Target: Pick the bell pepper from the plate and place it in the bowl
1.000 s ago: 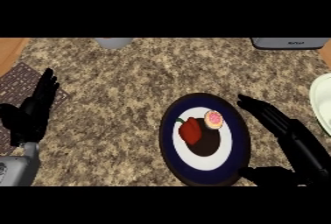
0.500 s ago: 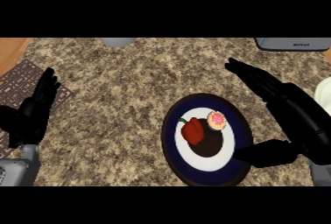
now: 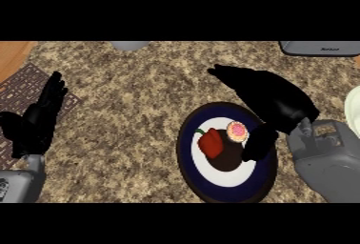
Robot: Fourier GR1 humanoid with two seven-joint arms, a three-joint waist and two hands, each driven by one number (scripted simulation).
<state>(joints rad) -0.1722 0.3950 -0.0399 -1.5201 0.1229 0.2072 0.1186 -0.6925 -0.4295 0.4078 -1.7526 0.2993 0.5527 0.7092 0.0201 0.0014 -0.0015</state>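
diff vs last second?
Right hand swung up and inward; it now hangs over the plate, thumb down beside the pink-topped piece. Nothing grasped. Pepper, pink-topped piece, plate and left hand unchanged.

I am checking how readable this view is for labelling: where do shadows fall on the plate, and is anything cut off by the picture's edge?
Head view: no clear shadow falls on the plate; the pepper itself stays well lit. Head view: the pale bowl is cut by the right edge. Head view: the left hand rests open at the left.
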